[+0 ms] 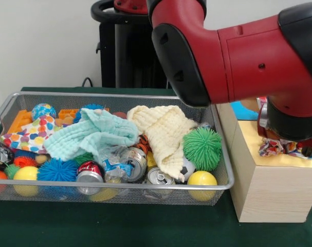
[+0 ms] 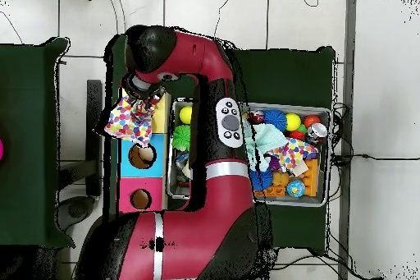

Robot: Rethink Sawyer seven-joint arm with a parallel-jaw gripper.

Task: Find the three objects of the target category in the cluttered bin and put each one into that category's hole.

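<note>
Polka-dot cloth point(image 2: 127, 121) lies crumpled at open gripper point(image 2: 139, 104), over yellow-topped box point(image 1: 258, 185).

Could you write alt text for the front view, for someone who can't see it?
A red robot arm has its open gripper at a polka-dot cloth over a yellow-topped wooden box, right of a wire bin cluttered with balls, cans and cloths.

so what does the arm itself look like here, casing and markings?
The arm has glossy red rounded shells with black joint caps and black bands between segments. From overhead, a white oval control pad with dark buttons sits on one link, and a white stripe crosses the lower link. No loose cables show on the arm. The gripper is too hidden to describe.
</note>
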